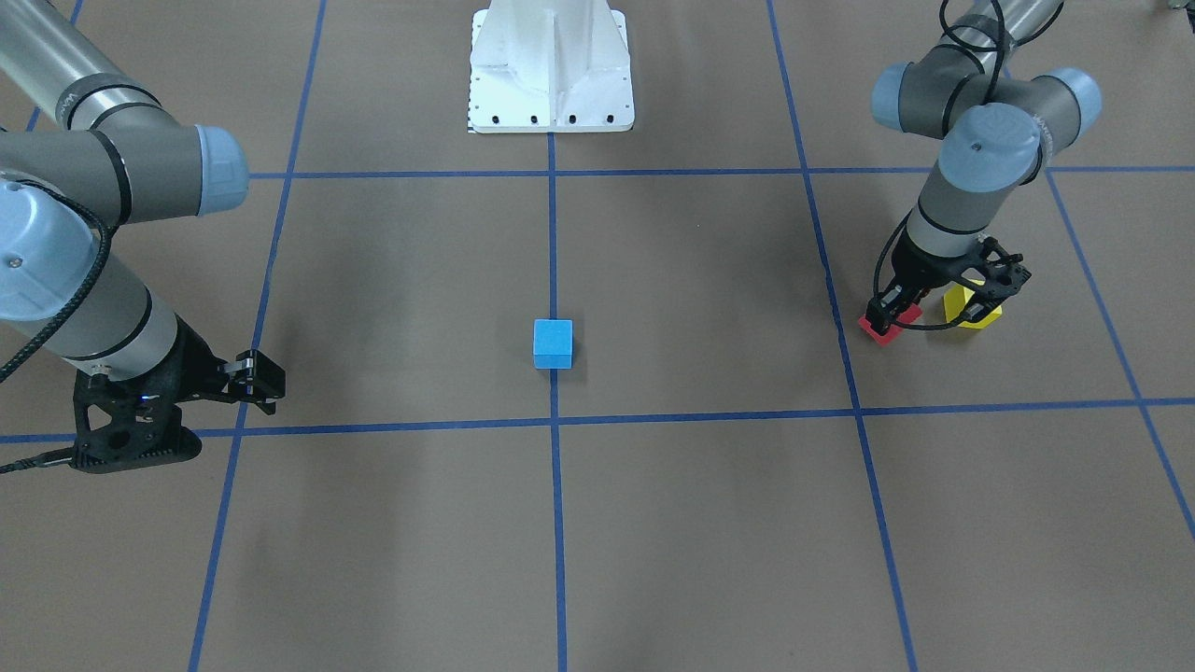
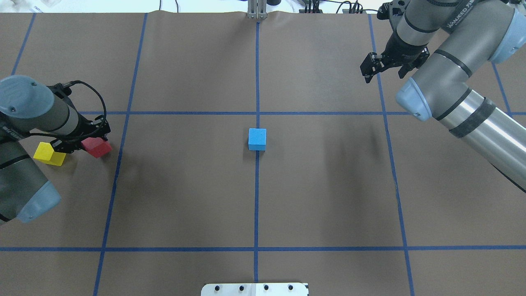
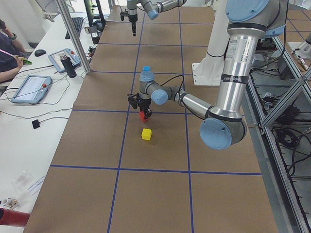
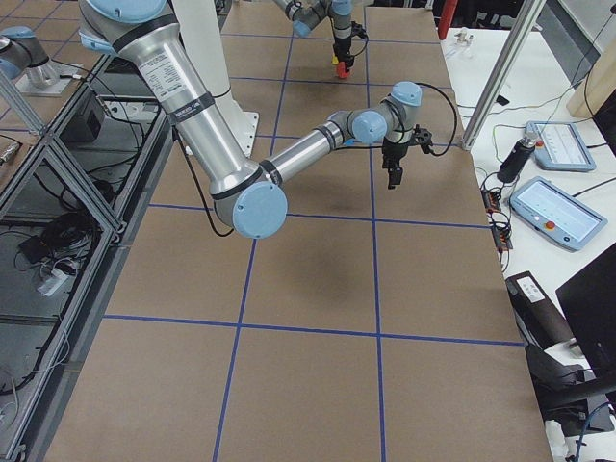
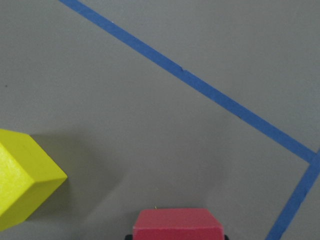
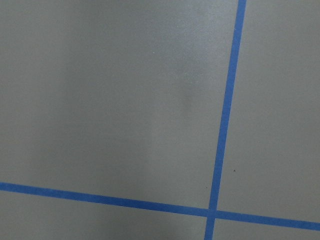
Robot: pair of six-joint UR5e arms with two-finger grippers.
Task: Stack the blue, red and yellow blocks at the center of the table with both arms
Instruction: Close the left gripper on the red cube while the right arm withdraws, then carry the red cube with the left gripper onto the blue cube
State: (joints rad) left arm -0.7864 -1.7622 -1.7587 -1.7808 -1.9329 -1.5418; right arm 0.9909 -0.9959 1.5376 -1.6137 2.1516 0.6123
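The blue block (image 2: 257, 139) sits alone on the centre line of the table (image 1: 553, 343). My left gripper (image 2: 84, 142) is shut on the red block (image 2: 97, 148) at the table's left side, low over the paper. The left wrist view shows the red block (image 5: 177, 224) between the fingers. The yellow block (image 2: 49, 153) lies on the table right beside it, apart from the gripper (image 5: 22, 177). My right gripper (image 2: 382, 69) hangs open and empty over the far right of the table, far from all blocks (image 1: 261, 383).
The brown table has a grid of blue tape lines (image 2: 257, 82). The robot's white base plate (image 1: 551, 65) stands at the near edge. Operators' tablets and cables (image 3: 31, 87) lie beyond the far edge.
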